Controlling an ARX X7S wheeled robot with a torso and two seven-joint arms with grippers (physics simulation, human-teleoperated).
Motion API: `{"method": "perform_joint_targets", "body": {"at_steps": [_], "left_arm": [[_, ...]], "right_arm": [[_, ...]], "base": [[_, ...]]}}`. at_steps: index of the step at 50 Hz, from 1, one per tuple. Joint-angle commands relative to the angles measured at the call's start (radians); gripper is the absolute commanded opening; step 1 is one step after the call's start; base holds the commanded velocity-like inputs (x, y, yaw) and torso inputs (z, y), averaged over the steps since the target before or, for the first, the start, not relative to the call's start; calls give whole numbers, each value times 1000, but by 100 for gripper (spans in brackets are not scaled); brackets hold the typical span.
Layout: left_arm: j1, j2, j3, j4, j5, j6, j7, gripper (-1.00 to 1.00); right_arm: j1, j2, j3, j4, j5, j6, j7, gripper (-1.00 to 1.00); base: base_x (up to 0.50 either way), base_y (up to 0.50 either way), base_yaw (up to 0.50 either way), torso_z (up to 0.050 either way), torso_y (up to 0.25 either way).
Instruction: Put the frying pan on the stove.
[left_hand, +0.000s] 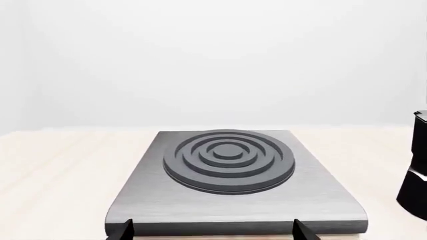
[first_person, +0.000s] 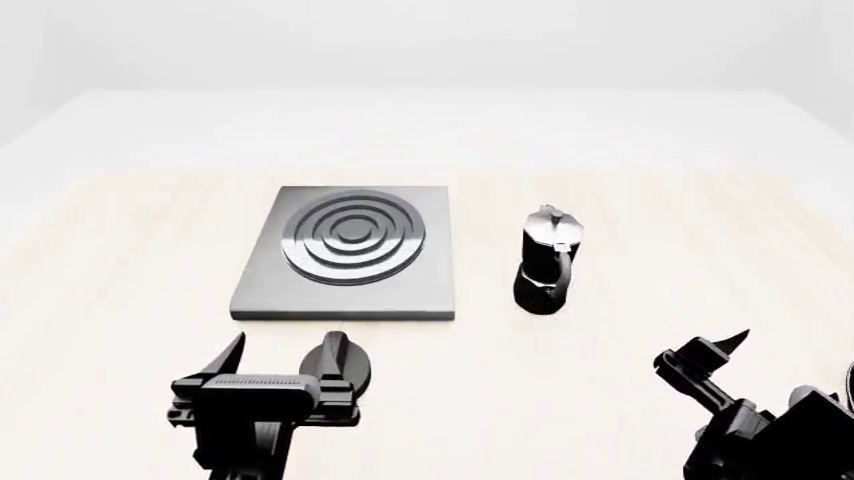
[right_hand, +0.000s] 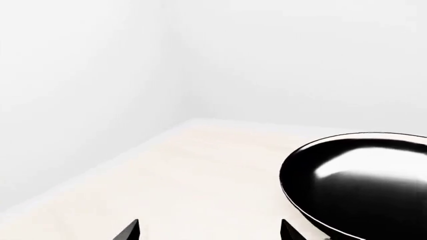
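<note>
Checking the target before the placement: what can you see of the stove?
The stove is a flat square slab of dark grey brushed-looking metal with raised concentric rings on top. It lies flat on the pale wooden table, nothing on it. The moka pot stands apart beside it; the left gripper is near its front edge, not touching.

Both end effectors, left (first_person: 284, 352) and right (first_person: 701, 350), gape (holding nothing).

1 stove (first_person: 350, 255), 1 pan (right_hand: 360, 185), 1 moka pot (first_person: 547, 260)
</note>
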Motion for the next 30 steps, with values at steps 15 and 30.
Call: {"method": "perform_joint_targets", "body": {"at_steps": [15, 30], "left_arm": [[-10, -10, 16, 2, -10, -8, -10, 100], [-10, -15, 25, 0, -15, -7, -14, 100]], "right_arm": [[-56, -21, 58, 5, 39, -110, 98, 100], [-74, -21, 28, 25, 18, -177, 141, 100]], "base": [[0, 0, 0, 0, 0], [0, 0, 0, 0, 0]]}}
